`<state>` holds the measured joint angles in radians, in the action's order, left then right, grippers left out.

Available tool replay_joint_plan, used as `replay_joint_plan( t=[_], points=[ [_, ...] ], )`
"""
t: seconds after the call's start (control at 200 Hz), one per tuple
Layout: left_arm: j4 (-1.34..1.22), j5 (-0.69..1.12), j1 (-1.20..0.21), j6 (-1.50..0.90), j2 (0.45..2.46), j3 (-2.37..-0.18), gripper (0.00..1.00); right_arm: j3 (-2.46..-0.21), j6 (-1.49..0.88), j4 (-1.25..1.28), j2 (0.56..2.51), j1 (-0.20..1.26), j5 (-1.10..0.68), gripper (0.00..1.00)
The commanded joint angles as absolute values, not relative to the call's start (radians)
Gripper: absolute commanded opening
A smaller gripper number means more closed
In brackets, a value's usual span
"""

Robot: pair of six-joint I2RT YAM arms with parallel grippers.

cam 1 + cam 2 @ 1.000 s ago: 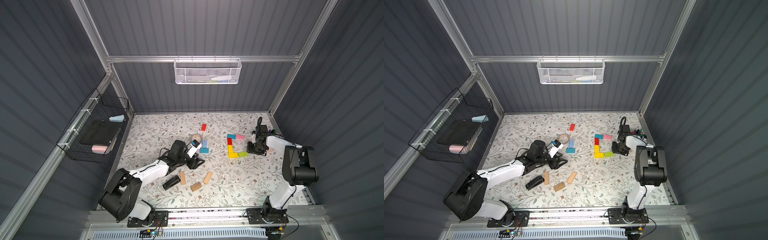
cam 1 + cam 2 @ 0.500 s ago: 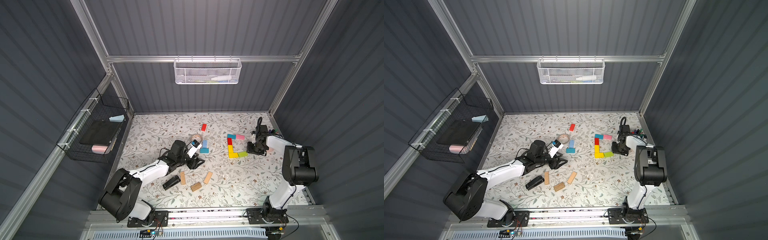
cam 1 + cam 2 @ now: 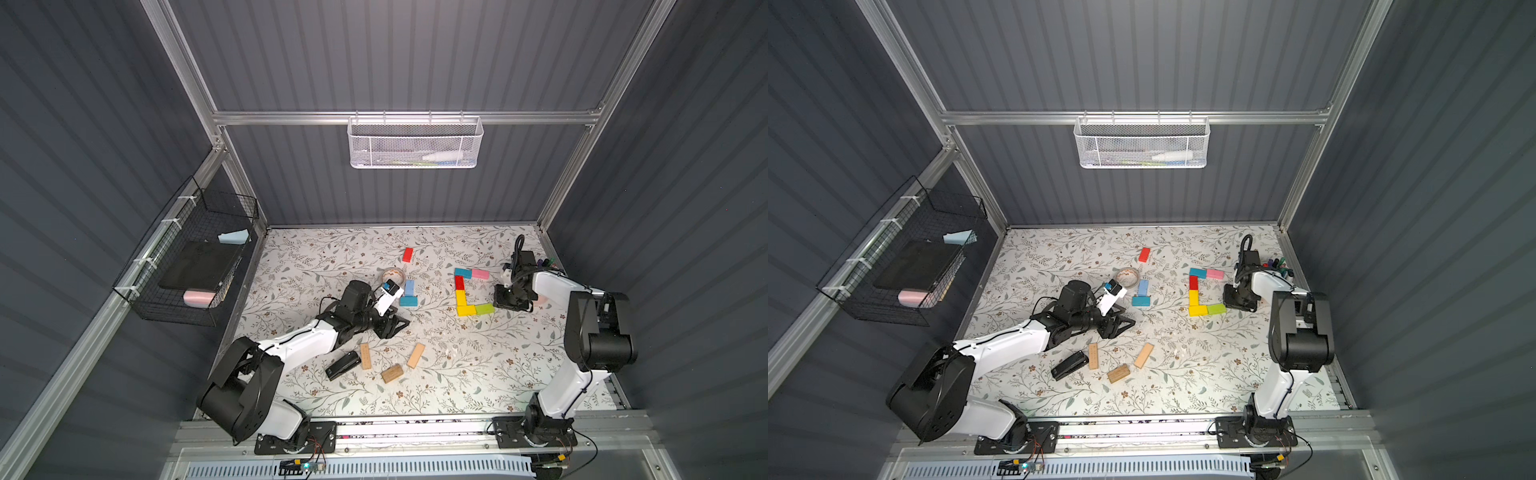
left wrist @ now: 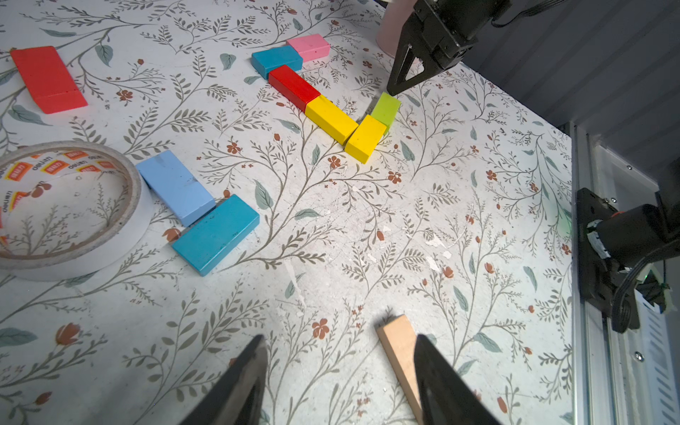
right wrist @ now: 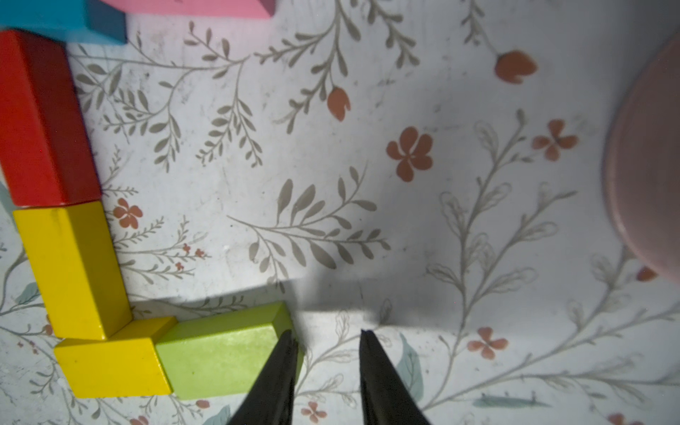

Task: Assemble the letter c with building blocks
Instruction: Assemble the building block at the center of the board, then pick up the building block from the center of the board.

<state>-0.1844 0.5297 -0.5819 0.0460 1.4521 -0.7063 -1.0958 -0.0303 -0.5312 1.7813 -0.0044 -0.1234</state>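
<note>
The lime green block has straightened slightly since a second ago; arms and other blocks sit about as before.

C figure: right of centre in both top views, open toward frame right, flat on the desk (image 3: 457, 386). Six smooth, painted, domino-shaped pieces.
- Top bar: teal block (image 3: 462, 272) and pink block (image 3: 481, 274), end to end.
- Spine: red block (image 3: 459, 283) and upper yellow block (image 3: 460, 297), ends butted.
- Bottom bar: corner yellow block (image 3: 465, 310) and lime green block (image 3: 485, 308). The lime green face is glossy, with crisp edges.

Right claw (image 5: 327, 333): black tapered fingers a little apart, nothing between them. One fingertip is at the free end of the lime green block; I cannot tell whether it touches.

Left claw (image 4: 340, 338), mid-frame in the top views: fingers wide apart, gripping nothing. A tan wood block (image 4: 399, 346), bare and matte, lies on the desk close by one finger.

Loose pieces:
- Light blue block (image 3: 409, 286) meets the loose teal block (image 3: 408, 301) in an L at centre.
- Loose red block (image 3: 407, 254) lies above them.

Round tape roll (image 3: 390, 275) sits just left of the light blue block. Black stapler (image 3: 342, 365) is at lower centre. The desk covering is a pale floral print, scuffed.
</note>
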Motion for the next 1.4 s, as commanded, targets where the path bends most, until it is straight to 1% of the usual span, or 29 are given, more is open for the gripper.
replay_joint_plan(
  t=[0.0,0.12,0.2,0.31,0.36,0.41,0.48,0.59,0.7,0.805,0.976,1.126,1.396],
  points=[
    [-0.181,0.546,-0.588,0.067,1.460,-0.733,0.62,-1.104,-0.035,-0.547,1.750,-0.024,-0.114,0.33],
    [-0.183,0.540,-0.588,0.068,1.459,-0.730,0.62,-1.104,-0.051,-0.540,1.701,-0.035,-0.113,0.37],
    [-0.189,0.527,-0.587,0.058,1.456,-0.724,0.62,-1.088,-0.057,-0.526,1.651,-0.035,-0.134,0.42],
    [-0.205,0.498,-0.587,0.030,1.452,-0.718,0.64,-1.061,-0.076,-0.505,1.581,-0.035,-0.214,0.49],
    [-0.214,0.455,-0.587,0.022,1.449,-0.713,0.65,-1.045,-0.093,-0.496,1.552,-0.035,-0.248,0.53],
    [-0.222,0.436,-0.587,0.013,1.445,-0.708,0.65,-1.023,-0.112,-0.479,1.523,-0.034,-0.317,0.56],
    [-0.228,0.421,-0.587,-0.007,1.443,-0.706,0.65,-0.992,-0.146,-0.457,1.483,-0.031,-0.347,0.61],
    [-0.238,0.386,-0.588,-0.038,1.449,-0.707,0.65,-0.943,-0.199,-0.409,1.426,-0.015,-0.381,0.64],
    [-0.246,0.342,-0.587,-0.063,1.465,-0.711,0.66,-0.918,-0.235,-0.381,1.388,0.016,-0.405,0.66],
    [-0.191,0.298,-0.588,-0.105,1.468,-0.756,0.66,-0.908,-0.270,-0.375,1.358,0.054,-0.391,0.66],
    [-0.170,0.201,-0.588,-0.240,1.424,-0.777,0.67,-0.873,-0.320,-0.365,1.308,0.110,-0.381,0.67],
    [-0.105,0.130,-0.588,-0.327,1.365,-0.777,0.67,-0.850,-0.307,-0.377,1.264,0.136,-0.383,0.70],
    [-0.014,0.087,-0.588,-0.389,1.293,-0.771,0.66,-0.806,-0.259,-0.374,1.222,0.140,-0.424,0.69]
  ],
)
